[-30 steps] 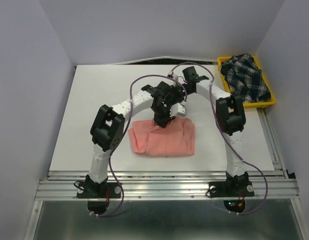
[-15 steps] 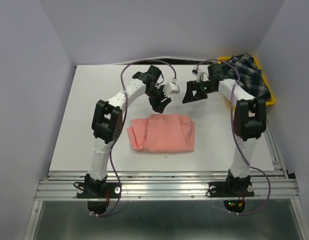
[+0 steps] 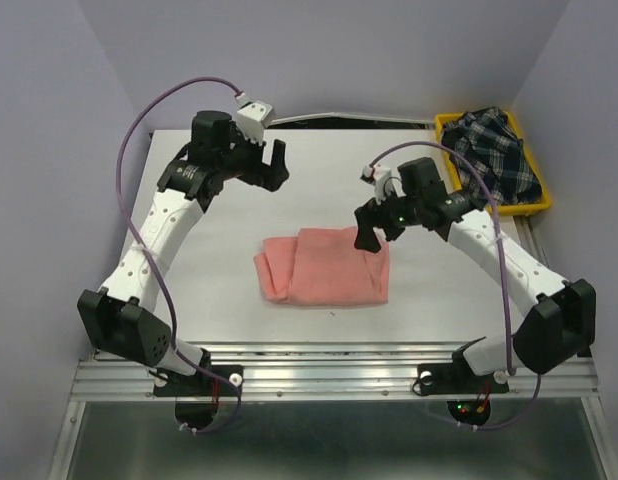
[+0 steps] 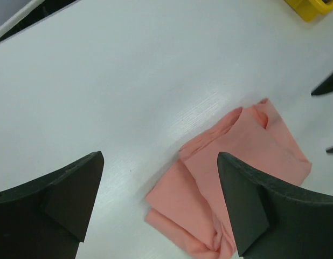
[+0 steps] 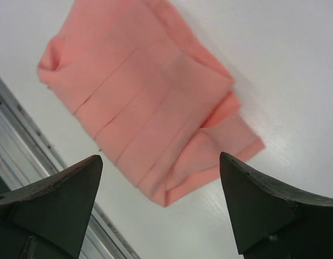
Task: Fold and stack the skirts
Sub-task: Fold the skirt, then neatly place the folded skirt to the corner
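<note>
Left arm & right arm: white links w/ bulky black joint housings. Purple cable loops along each. Black bases; red/green LEDs under right one. Fingers matte black, wedge-shaped.

A folded skirt lies mid-counter, toward the front edge, and a second skirt sits heaped in a tray at the far right corner. The left gripper hangs over the counter's far left, well apart from the folded skirt; the right gripper hangs over its far right corner.
</note>
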`<action>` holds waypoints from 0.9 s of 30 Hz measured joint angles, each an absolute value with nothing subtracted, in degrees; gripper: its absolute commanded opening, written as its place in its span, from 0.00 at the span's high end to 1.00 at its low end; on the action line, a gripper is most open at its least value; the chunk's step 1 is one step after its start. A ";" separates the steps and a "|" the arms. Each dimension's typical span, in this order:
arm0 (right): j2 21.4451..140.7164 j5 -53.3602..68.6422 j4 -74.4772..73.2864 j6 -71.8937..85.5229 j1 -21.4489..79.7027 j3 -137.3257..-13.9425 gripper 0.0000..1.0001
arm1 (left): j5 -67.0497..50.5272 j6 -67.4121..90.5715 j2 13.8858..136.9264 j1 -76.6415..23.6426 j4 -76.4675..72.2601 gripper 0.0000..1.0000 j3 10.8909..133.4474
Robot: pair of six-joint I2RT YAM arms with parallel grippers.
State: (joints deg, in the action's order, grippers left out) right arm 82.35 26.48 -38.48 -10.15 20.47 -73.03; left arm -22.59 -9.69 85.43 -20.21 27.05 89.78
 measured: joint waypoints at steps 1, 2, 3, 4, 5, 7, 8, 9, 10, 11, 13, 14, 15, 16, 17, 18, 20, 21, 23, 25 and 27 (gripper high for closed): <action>81.36 25.76 -38.28 -9.98 22.68 -71.79 0.07 | -21.47 -8.01 84.27 -19.75 26.35 0.02 88.62; 80.40 24.32 -37.80 -9.30 26.61 -70.06 0.09 | -19.11 -5.04 83.22 -19.18 25.69 0.02 86.87; 80.23 23.57 -37.39 -9.02 28.88 -68.99 0.09 | -17.23 -2.90 83.07 -18.87 25.52 0.02 85.80; 80.27 22.70 -36.95 -8.71 30.22 -68.31 0.09 | -15.53 -0.84 83.46 -18.72 25.26 0.01 84.68; 80.93 21.17 -36.34 -8.19 32.16 -67.55 0.09 | -14.15 0.91 83.96 -18.52 25.08 0.02 83.53; 83.35 18.55 -34.81 -6.68 34.98 -67.35 0.11 | -12.29 3.53 85.30 -17.85 25.17 0.01 80.90; 85.03 17.85 -33.80 -5.91 35.92 -67.35 0.11 | -11.40 4.80 86.24 -17.45 25.50 0.01 79.09; 86.83 16.93 -32.82 -5.08 36.86 -67.64 0.12 | -10.79 5.48 86.35 -17.17 25.21 0.02 77.58; 89.10 16.21 -31.81 -4.08 37.74 -67.94 0.13 | -10.39 5.78 86.35 -16.97 25.43 0.01 76.73; 91.61 15.16 -31.14 -3.09 38.72 -68.69 0.14 | -9.74 6.31 86.21 -16.67 25.85 0.01 75.35; 95.57 13.56 -29.63 -1.30 40.36 -70.02 0.14 | -8.49 6.59 86.08 -16.19 26.09 0.01 74.19; 97.10 12.82 -28.95 -0.89 41.28 -70.41 0.14 | -7.68 6.66 85.97 -15.92 25.96 0.02 73.93; 98.56 11.94 -28.53 -0.45 42.37 -70.74 0.14 | -7.09 6.63 85.84 -15.84 25.96 0.01 73.84; 100.55 10.26 -28.45 0.40 43.66 -71.22 0.14 | -6.48 6.61 85.52 -15.68 25.89 0.01 73.73; 101.80 9.28 -28.62 0.69 44.29 -71.79 0.13 | -6.07 6.59 85.23 -15.64 25.93 0.01 73.71; 103.74 7.86 -28.86 1.19 45.10 -72.62 0.13 | -5.72 6.55 84.86 -15.62 25.85 0.01 73.71; 107.09 4.69 -29.17 1.45 45.98 -73.78 0.13 | -5.04 6.50 84.07 -15.38 25.45 0.01 73.71; 108.16 3.40 -29.02 1.23 46.02 -73.80 0.13 | -4.89 6.48 83.81 -15.27 25.30 0.02 73.71; 108.12 2.44 -29.36 0.51 45.36 -73.89 0.13 | -4.51 6.28 83.64 -15.25 25.08 0.01 73.73; 108.18 3.49 -29.87 -1.23 43.00 -73.87 0.11 | -4.38 5.85 83.64 -14.92 25.10 0.01 73.73; 107.74 4.45 -30.28 -4.12 39.11 -73.41 0.11 | -4.34 4.95 83.64 -14.72 25.17 0.02 73.89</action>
